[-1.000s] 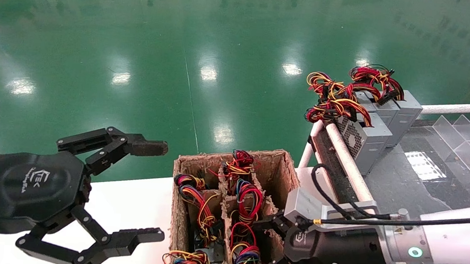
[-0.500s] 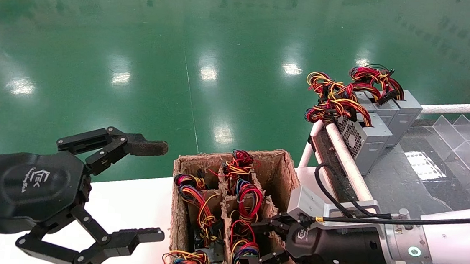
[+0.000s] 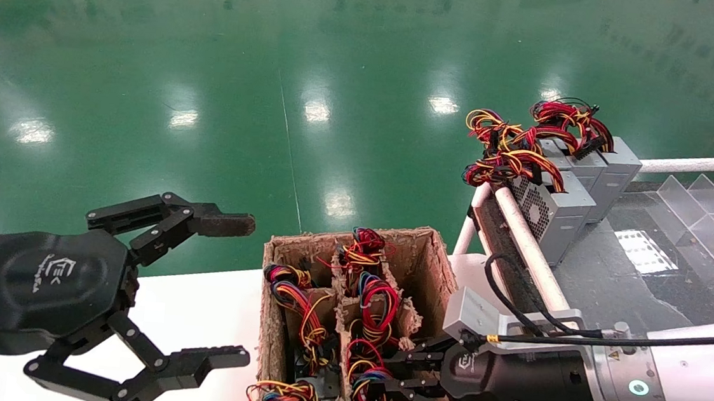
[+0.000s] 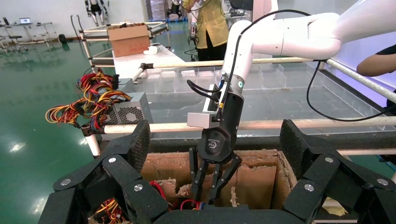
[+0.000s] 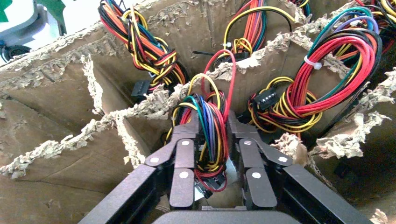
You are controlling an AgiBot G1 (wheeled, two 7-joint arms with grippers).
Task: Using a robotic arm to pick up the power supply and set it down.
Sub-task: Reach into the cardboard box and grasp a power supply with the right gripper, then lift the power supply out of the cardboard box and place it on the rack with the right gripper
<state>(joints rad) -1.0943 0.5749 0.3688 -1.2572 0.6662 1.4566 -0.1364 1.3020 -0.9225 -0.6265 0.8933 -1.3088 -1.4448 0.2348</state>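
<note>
I am looking at the green floor [image 3: 213, 87] first; against it the right arm [image 3: 694, 373] is sitting a little lower and further into the box [image 3: 436, 248] than half a second ago; its grey wrist block has slid down with it. The box is standing on the white table [image 3: 195, 315]; beyond it, on the railed rack [image 3: 526, 239], grey units [image 3: 560, 210] are standing in a row with red, yellow and black wires. The left gripper [image 3: 232, 289] is hanging over the table, left of the box, fingers spread wide, exactly where it was a second ago. The right gripper [image 5: 212, 135] has narrowed since then; a second ago its fingers were splayed apart, and now they are pinching the wire bundle [image 5: 208, 135] of the power supply [image 3: 374, 393] from both sides, gripping red, yellow, green and blue strands. The supply is sitting down in a near compartment on the box's right side, directly under the gripper; its metal body is mostly hidden by wires and cardboard.
</note>
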